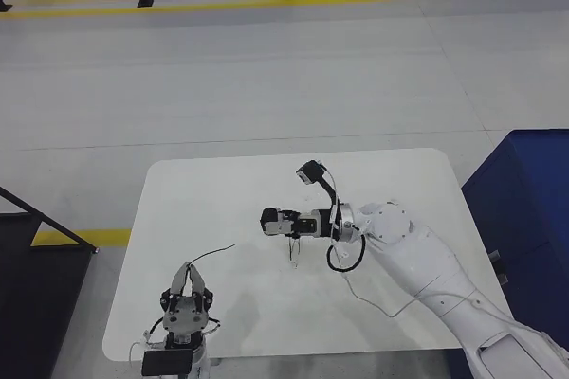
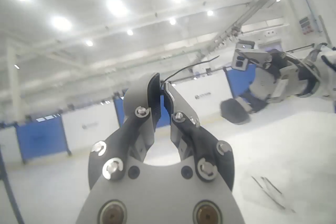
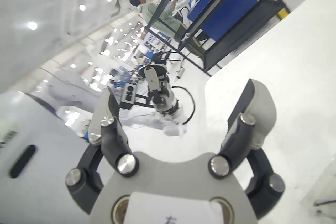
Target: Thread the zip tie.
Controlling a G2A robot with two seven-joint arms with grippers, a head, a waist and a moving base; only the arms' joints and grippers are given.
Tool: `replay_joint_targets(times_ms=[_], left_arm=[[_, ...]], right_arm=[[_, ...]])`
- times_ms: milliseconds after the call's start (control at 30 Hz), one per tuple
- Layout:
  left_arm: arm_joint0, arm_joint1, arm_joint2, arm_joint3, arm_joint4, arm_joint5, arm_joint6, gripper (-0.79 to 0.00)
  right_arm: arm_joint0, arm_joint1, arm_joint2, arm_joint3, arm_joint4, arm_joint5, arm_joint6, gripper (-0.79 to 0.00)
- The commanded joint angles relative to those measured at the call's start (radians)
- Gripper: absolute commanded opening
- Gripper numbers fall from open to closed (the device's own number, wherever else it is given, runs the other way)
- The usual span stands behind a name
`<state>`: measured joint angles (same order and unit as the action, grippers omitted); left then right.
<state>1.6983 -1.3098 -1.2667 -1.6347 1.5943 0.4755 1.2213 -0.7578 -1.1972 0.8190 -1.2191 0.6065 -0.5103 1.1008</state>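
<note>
Black plastic zip tie (image 1: 213, 252), thin and slightly curved, is pinched at one end by the left gripper (image 1: 189, 268) high over the left front part of the white round-cornered table (image 1: 379, 180). In the left wrist view the jaws are clamped tight on that end of the tie (image 2: 189, 68), and the free tip arcs out beyond the fingertips toward the table's middle. Further out, over the centre of the table and well apart from the tie, sits the right gripper (image 1: 266, 222), its jaws spread wide in its own wrist view (image 3: 178, 93). Just beneath it a few thin slivers (image 1: 293, 252) lie on the tabletop, too fine to identify. Beyond the table's right edge stands a blue cabinet (image 1: 541, 208).
</note>
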Motion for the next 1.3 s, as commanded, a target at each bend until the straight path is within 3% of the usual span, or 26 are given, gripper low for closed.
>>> replay_joint_targets(times_ms=[0, 800, 900, 1000, 1167, 1267], left_arm=[[-0.023, -0.005, -0.006, 0.024, 0.031, 0.051, 0.072, -0.785], [-0.028, -0.007, -0.013, 0.024, 0.038, 0.051, 0.073, -0.785], [-0.041, -0.002, -0.047, 0.003, 0.177, 0.073, 0.050, -0.785], [-0.030, -0.007, -0.091, -0.090, 0.464, 0.167, -0.043, -0.785], [-0.021, -0.014, -0.019, -0.118, 0.728, 0.255, -0.131, -0.785], [-0.031, -0.013, 0.014, -0.103, 0.842, 0.325, -0.202, -0.785]], right_arm=[[-0.007, 0.004, 0.022, 0.004, 0.216, 0.128, 0.179, 0.000], [-0.005, 0.004, 0.026, 0.007, 0.231, 0.137, 0.196, 0.000], [-0.038, 0.009, 0.031, -0.018, 0.245, 0.228, 0.189, 0.000], [-0.054, 0.025, 0.059, -0.001, 0.280, 0.423, 0.249, 0.000], [-0.083, 0.060, 0.125, -0.011, 0.252, 0.617, 0.316, 0.000], [-0.092, 0.076, 0.141, -0.066, 0.152, 0.611, 0.331, 0.000]])
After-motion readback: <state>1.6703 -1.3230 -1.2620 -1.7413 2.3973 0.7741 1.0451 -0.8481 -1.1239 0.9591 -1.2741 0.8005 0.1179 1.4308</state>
